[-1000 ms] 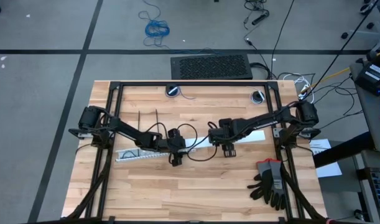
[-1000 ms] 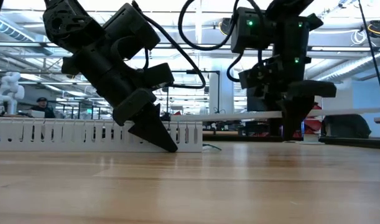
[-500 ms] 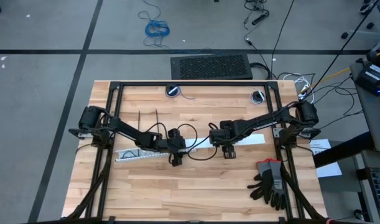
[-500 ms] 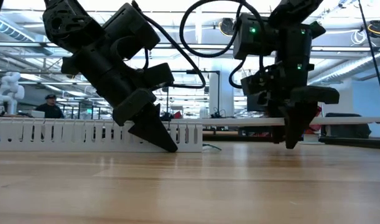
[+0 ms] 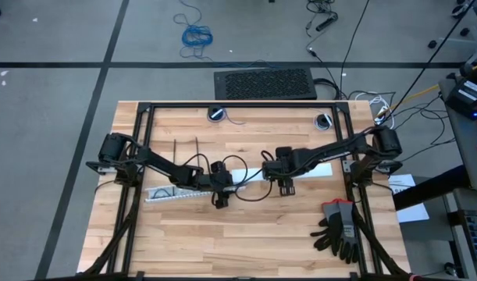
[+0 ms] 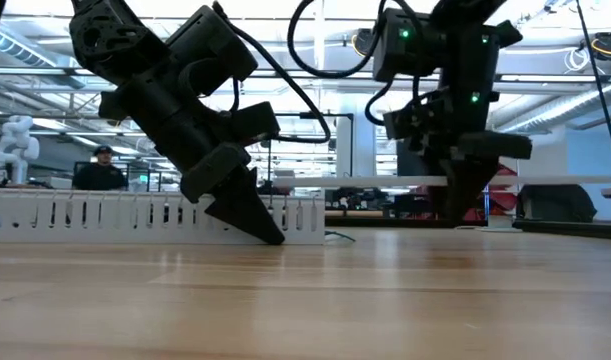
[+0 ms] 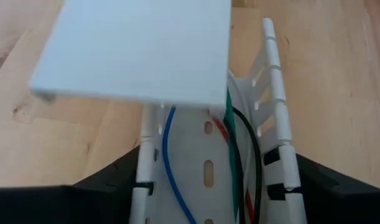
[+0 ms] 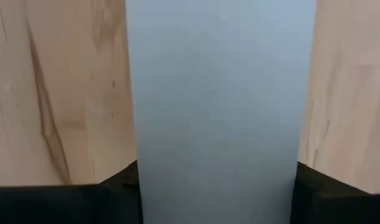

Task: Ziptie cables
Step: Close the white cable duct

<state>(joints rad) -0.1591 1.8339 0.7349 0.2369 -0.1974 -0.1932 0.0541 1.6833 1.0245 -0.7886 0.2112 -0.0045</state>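
Observation:
The cables, thin blue, green, red and dark wires, lie inside a white slotted strip that rests flat on the table. My left gripper stands at this strip's right end, slanting down, open around it. My right gripper points down and is shut on a flat white cover strip. The cover's left end hovers over the slotted strip. Two black zipties lie on the table behind the left arm. My left gripper straddles the slotted strip's two side walls from outside, one finger by each, near its right end. The fingers slant down from the table's left and reach the table top. The strip stays on the table. My right gripper pinches the cover strip by its two long edges, one finger on each side. The fingers come from above, pointing down, across the strip. The strip hangs level, lifted clear of the table.
Black gloves lie at the table's near right. Two small spools of wire are at the far edge. A black frame borders the table. A person sits in the room beyond.
My right gripper sank a little toward the table with the cover strip, then rose back to its earlier height. The strip stayed level. The left gripper and the slotted strip kept still.

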